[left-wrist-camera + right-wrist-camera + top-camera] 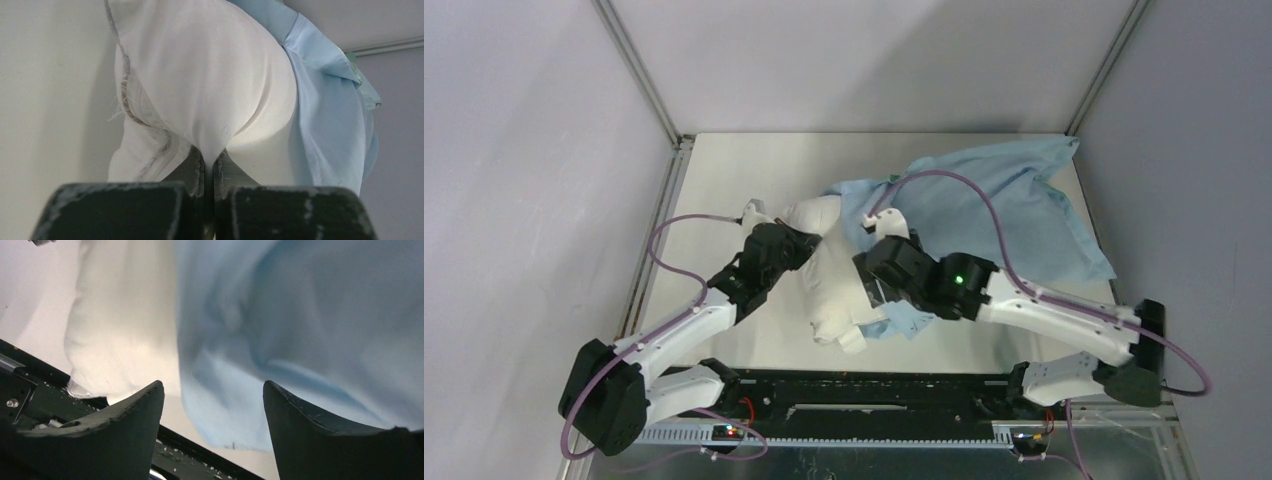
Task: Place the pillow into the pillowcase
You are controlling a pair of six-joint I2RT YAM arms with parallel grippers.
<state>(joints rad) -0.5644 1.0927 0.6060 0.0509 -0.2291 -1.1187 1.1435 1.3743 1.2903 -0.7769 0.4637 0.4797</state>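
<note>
The off-white pillow [829, 275] lies at the table's middle, its far end overlapped by the light blue pillowcase [1014, 205], which spreads to the back right. A blue corner also shows by the pillow's near right end. My left gripper [802, 243] is at the pillow's left side. In the left wrist view it [209, 159] is shut, pinching a fold of the pillow [200, 75], with the pillowcase [330, 115] behind on the right. My right gripper [212, 385] stands open over the pillowcase [300, 315] edge beside the pillow [120, 330], with nothing between its fingers.
A black rail [874, 385] runs along the table's near edge and also shows in the right wrist view [45, 400]. Grey walls with metal posts [639, 70] enclose the table on three sides. Purple cables [994, 215] loop over both arms.
</note>
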